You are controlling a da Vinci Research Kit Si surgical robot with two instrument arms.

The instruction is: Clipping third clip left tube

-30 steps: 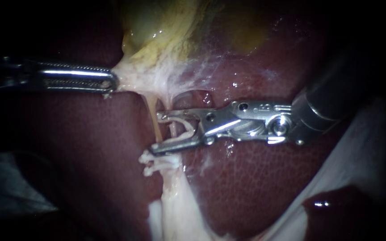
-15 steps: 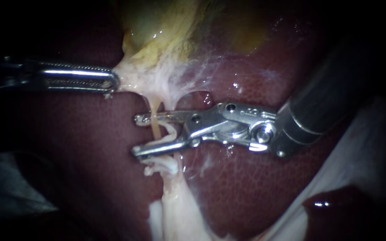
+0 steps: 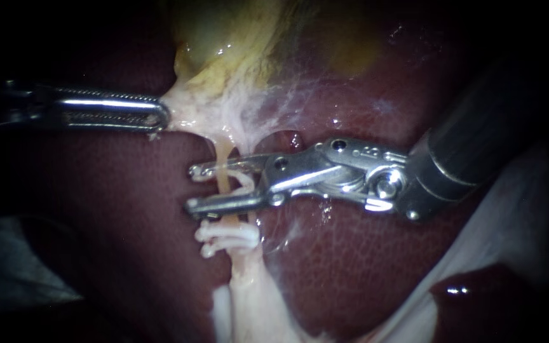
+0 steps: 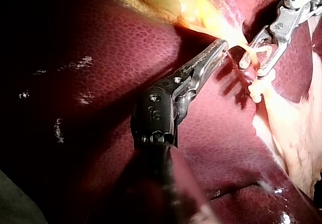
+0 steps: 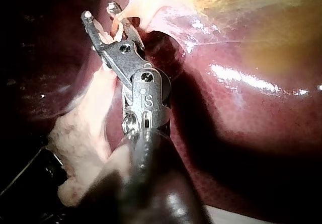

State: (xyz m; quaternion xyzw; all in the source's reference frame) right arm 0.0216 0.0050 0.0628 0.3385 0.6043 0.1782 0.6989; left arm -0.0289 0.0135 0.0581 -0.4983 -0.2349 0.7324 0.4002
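The yellowish left tube (image 3: pixel 223 183) runs down from the gallbladder (image 3: pixel 223 38) and passes between the jaws of my right instrument (image 3: pixel 191 189), which stand open astride it with a white clip (image 3: pixel 246 184) seated between them. Two white clips (image 3: pixel 223 236) sit on the tube just below the lower jaw. My left instrument (image 3: pixel 159 118) is shut on the pale tissue at the gallbladder's neck (image 3: pixel 185 108), holding it taut. The left wrist view shows its jaws (image 4: pixel 220 46) on that tissue. In the right wrist view the tube (image 5: pixel 115 28) crosses my right instrument's open jaws (image 5: pixel 98 16).
Dark red liver (image 3: pixel 351 254) lies under and around everything. A second pale strand (image 3: pixel 249 209) runs beside the tube. Whitish fatty tissue (image 3: pixel 249 298) hangs below the clips. White cloth (image 3: pixel 509 209) lies at the right.
My right instrument slid leftward until its open jaws straddled the tube, then the jaws narrowed slightly. The two lower clips show more fully now. The left instrument held still.
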